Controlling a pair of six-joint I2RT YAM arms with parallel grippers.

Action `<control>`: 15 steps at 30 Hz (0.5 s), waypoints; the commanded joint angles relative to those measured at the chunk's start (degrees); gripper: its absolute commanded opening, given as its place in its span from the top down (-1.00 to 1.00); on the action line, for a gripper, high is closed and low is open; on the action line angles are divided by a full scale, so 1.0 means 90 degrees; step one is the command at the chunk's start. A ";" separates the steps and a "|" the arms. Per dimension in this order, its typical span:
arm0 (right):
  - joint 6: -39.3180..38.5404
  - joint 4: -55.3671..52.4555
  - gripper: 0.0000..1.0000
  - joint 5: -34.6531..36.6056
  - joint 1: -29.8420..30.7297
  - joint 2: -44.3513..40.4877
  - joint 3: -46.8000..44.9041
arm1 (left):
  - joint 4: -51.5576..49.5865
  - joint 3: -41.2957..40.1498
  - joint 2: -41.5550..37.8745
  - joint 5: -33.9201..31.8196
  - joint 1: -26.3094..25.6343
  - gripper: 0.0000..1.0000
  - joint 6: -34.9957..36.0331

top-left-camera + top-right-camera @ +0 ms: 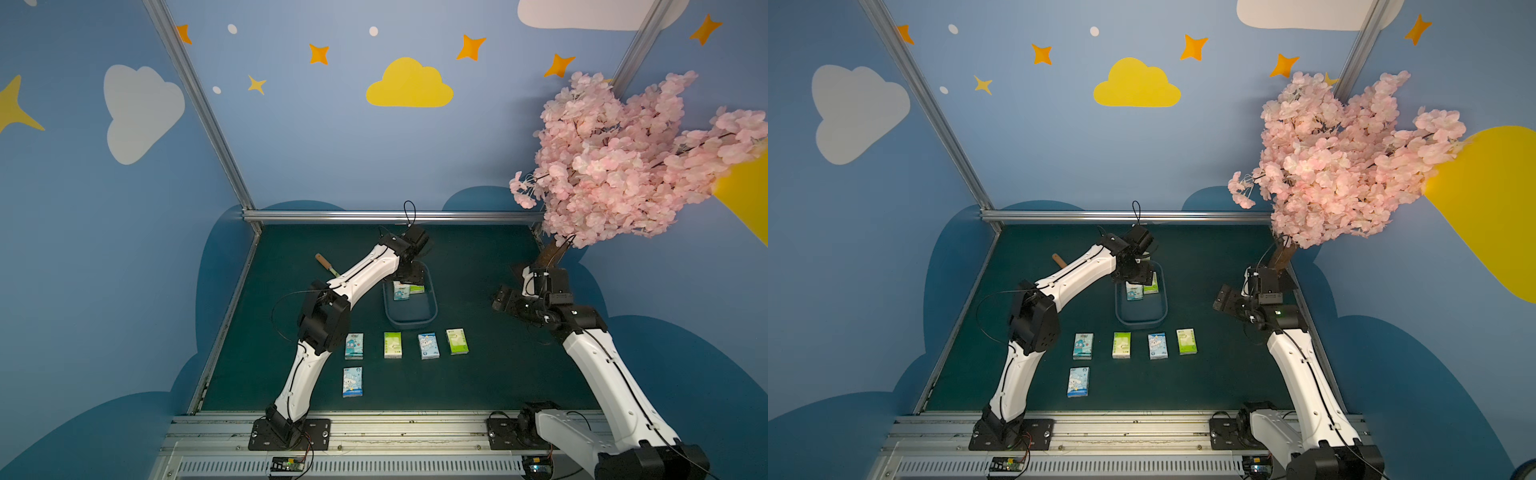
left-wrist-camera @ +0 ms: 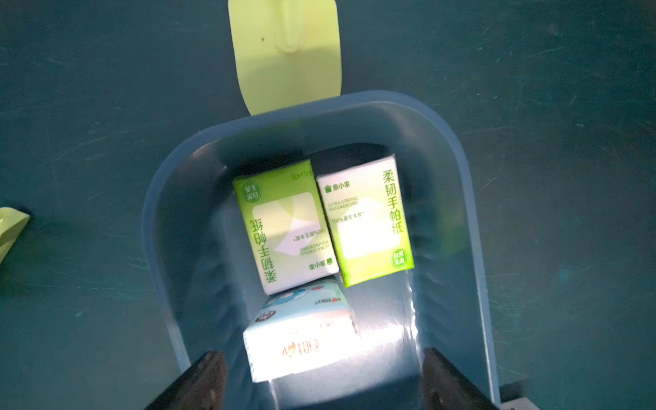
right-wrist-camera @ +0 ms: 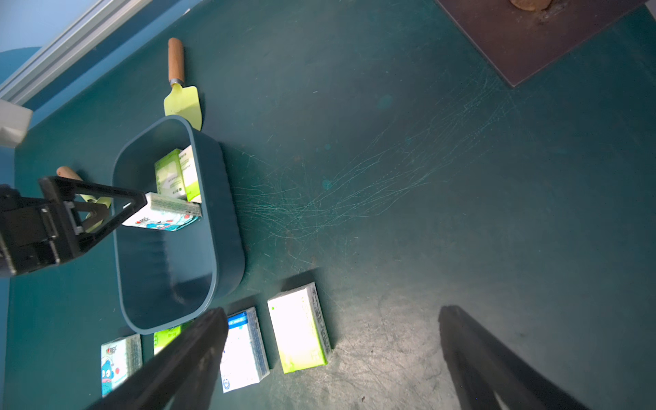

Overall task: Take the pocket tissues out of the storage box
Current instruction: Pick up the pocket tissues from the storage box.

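The storage box (image 1: 409, 322) (image 1: 1142, 322) is a slate-blue tray on the green mat. At its far end two pale green pocket tissues (image 2: 287, 227) (image 2: 369, 220) lie side by side. A light blue packet (image 2: 301, 340) (image 3: 163, 214) leans tilted on them. My left gripper (image 2: 322, 353) (image 1: 409, 276) reaches down into the box, open, one finger on each side of the blue packet with a gap to each. Several more packets (image 1: 392, 345) (image 1: 1077, 381) lie on the mat in front of the box. My right gripper (image 3: 333, 311) (image 1: 500, 301) hovers open and empty to the box's right.
A yellow-green toy trowel (image 2: 287, 53) (image 3: 182, 103) with a wooden handle lies just behind the box. A second yellow-green tool (image 2: 10, 227) lies to its left. A pink blossom tree (image 1: 623, 162) stands at the back right on a brown base (image 3: 532, 39).
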 commanded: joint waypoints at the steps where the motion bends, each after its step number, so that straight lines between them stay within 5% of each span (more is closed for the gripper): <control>1: -0.0054 -0.0100 -0.96 -0.0032 -0.0087 -0.0114 -0.0096 | -0.0251 0.0260 0.0199 -0.0056 -0.0011 -0.75 -0.0068; 15: -0.0116 -0.0142 -0.97 -0.0138 -0.0362 -0.0203 -0.0131 | -0.0334 0.0718 0.0802 -0.0187 -0.0001 -0.43 -0.0085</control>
